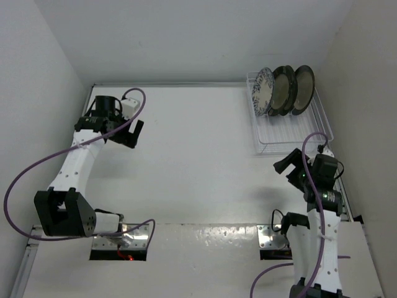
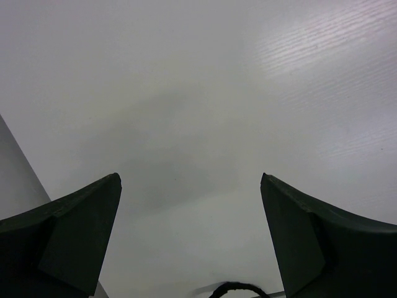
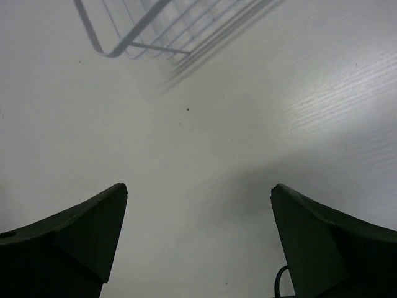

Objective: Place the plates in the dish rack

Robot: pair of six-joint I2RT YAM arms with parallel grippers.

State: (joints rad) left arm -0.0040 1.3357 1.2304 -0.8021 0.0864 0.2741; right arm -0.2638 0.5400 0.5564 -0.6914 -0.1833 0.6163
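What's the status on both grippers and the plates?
Left gripper open, empty. Right gripper open, empty, just short of the dish rack. Plates standing on edge at rack's far end. No obstruction in view.

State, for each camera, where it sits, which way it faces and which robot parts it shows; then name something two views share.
Top external: above and behind the bases, looking down on the table, left arm, right arm, and dish rack holding the plates.
Left wrist: on the left arm, facing the table past its open left pincer.
Right wrist: on the right arm, facing the table and a rack corner past its open right pincer.
Shared: top external and right wrist both show the dish rack.
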